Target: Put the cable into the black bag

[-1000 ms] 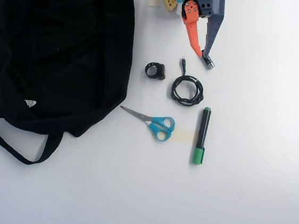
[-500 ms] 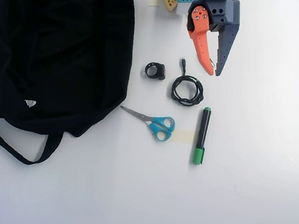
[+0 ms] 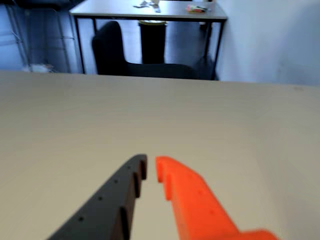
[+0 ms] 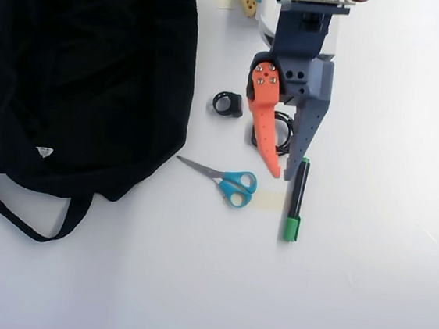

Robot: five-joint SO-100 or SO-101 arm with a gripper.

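Note:
In the overhead view the cable (image 4: 284,130) lies coiled on the white table and is mostly hidden under my gripper (image 4: 283,175). Only a bit of black cord shows between the orange finger (image 4: 262,130) and the grey finger (image 4: 308,127). The fingertips reach past the coil, beside the top of a green marker. A narrow gap separates the tips and nothing is held. The wrist view shows the gripper (image 3: 151,165) over bare table, with no cable in sight. The black bag (image 4: 88,72) fills the upper left, its strap trailing toward the lower left.
A small black ring clip (image 4: 227,103) sits left of the gripper. Blue-handled scissors (image 4: 233,183) lie below it and the green marker (image 4: 296,200) is just right of the fingertips. The arm's base (image 4: 306,9) is at the top edge.
The gripper has swung down the overhead view from beside the base to over the cable coil, now covering most of it. The objects have not moved.

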